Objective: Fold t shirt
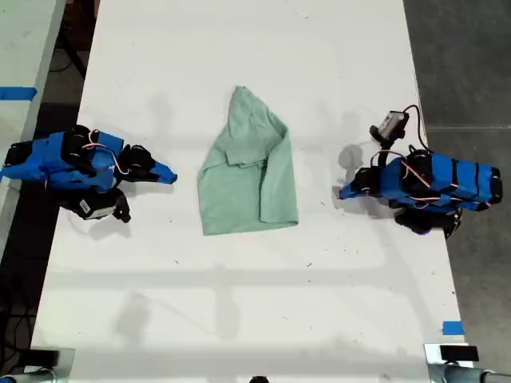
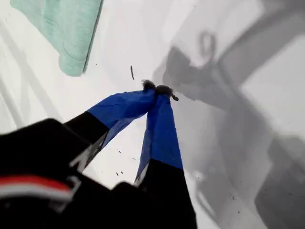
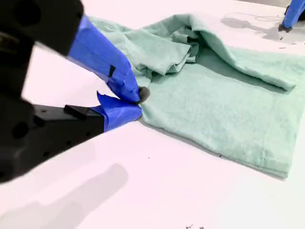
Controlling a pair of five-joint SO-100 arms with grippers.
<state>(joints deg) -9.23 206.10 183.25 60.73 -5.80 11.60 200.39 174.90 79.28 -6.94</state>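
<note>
The pale mint-green t shirt (image 1: 247, 171) lies partly folded mid-table, pointed end toward the exterior view's top and hem toward its bottom. One side is folded over as a long strip (image 3: 248, 62). My second gripper (image 1: 173, 178) sits at the exterior view's left, shut, a short gap from the shirt's edge. In its wrist view the tips (image 3: 138, 102) meet with no cloth between them, close beside the shirt (image 3: 224, 105). My first gripper (image 1: 342, 192) rests at the exterior view's right, shut (image 2: 159, 89), apart from the shirt's corner (image 2: 62, 28). Its tip also shows across the shirt (image 3: 288, 19).
The white table (image 1: 239, 303) ends at dark floor on the exterior view's right, where a blue tape mark (image 1: 452, 327) sits near the edge. A small grey module with cables (image 1: 391, 124) stands above the first arm. A second table with blue tape (image 1: 16, 93) lies at that view's left.
</note>
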